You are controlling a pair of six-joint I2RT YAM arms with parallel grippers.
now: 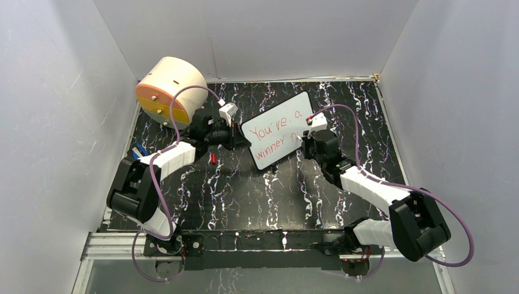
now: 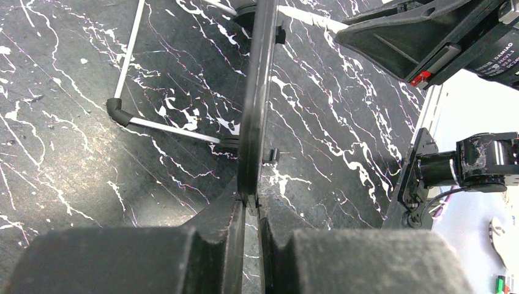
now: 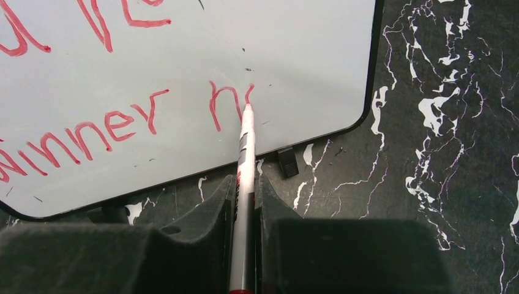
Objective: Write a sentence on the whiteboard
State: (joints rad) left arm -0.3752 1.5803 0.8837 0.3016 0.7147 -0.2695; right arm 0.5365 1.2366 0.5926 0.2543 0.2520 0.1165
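The whiteboard (image 1: 278, 131) sits between our two pincers on the marbled table (image 1: 245, 190). Our left pincer (image 2: 251, 209) is closed narrow on the board's dark rim, which runs straight ahead of its fingers, seen edge-on. Our right pincer (image 3: 245, 190) is clamped on a white marker (image 3: 245, 153) that points forward from its fingers, with its tip touching the board. The sentence (image 3: 92, 128), in red, reads "You're a winner" and we see fresh strokes at the tip. A beige drum (image 1: 170, 89) stands beyond the left pincer.
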